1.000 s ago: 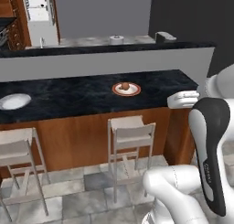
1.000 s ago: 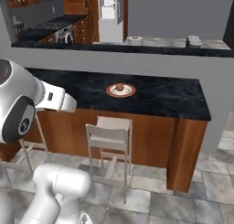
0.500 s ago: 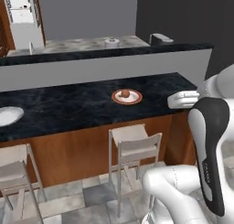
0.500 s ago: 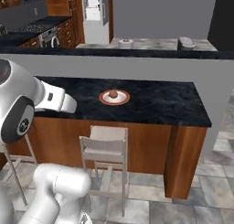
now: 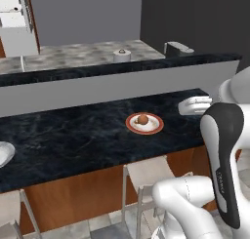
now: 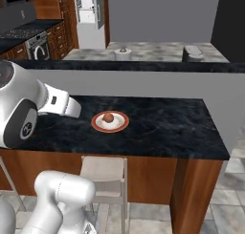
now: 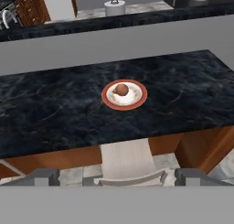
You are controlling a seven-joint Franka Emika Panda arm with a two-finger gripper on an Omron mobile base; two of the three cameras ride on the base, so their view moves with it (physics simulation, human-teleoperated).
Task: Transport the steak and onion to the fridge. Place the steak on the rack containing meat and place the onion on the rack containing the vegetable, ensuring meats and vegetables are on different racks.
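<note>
A small round tan-brown onion (image 7: 121, 89) lies on a white plate with an orange-red rim (image 7: 137, 99) in the middle of the dark marble counter (image 7: 55, 113). The same onion (image 5: 142, 119) (image 6: 108, 117) shows in both base views. My gripper (image 7: 119, 179) hovers in front of the counter, well short of the plate, open with nothing between its fingertips (image 7: 45, 176). Far back on the left stands the fridge (image 6: 88, 8), open, with a white interior; its racks are too small to tell apart. The steak is out of view.
A stool (image 7: 125, 161) stands under the counter just below the plate. A white dish (image 5: 3, 153) sits at the counter's left end. On the rear counter stand a lidded pot (image 6: 123, 53) and a grey appliance (image 6: 194, 52). The counter ends at the right (image 6: 215, 142).
The whole scene has shifted: the base has driven, and the counter with the plate now sits closer and more central. The onion has not moved on its plate.
</note>
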